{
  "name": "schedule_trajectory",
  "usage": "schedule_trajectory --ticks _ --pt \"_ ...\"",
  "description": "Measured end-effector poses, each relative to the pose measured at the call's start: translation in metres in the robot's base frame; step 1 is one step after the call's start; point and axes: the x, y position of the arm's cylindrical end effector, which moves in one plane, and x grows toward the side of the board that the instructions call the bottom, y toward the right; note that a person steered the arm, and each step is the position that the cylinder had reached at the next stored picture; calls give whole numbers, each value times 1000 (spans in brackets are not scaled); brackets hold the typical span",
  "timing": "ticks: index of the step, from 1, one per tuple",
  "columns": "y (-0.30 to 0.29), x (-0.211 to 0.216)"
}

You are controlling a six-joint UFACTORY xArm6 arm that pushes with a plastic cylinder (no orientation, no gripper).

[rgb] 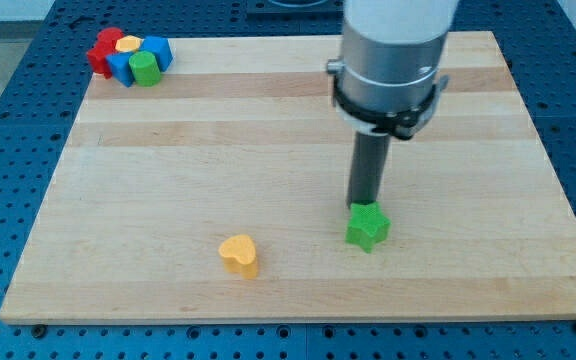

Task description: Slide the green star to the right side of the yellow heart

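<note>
On the wooden board, my tip, no pincer fitted, touches the green star from behind, apparently nudging it beside the yellow heart.

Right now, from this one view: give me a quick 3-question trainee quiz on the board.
1. True or false: the green star lies to the view's left of the yellow heart.
2. Where is my tip relative to the green star?
A. at its top edge
B. far off at the view's left
C. beside the yellow heart
3. Fill in: the cluster of blocks sits in the wooden board's top-____ corner of the view.

Key: 1 false, it lies to the right; 2 A; 3 left.
</note>
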Motion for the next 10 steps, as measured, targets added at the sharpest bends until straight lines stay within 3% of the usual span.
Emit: schedule_trajectory --ticks 1,2,4,5,9,10 --pt "-38 15" --pt "-24 13" --pt "70 -11" --pt "91 -2" --pt "-12 11" --pt "15 10"
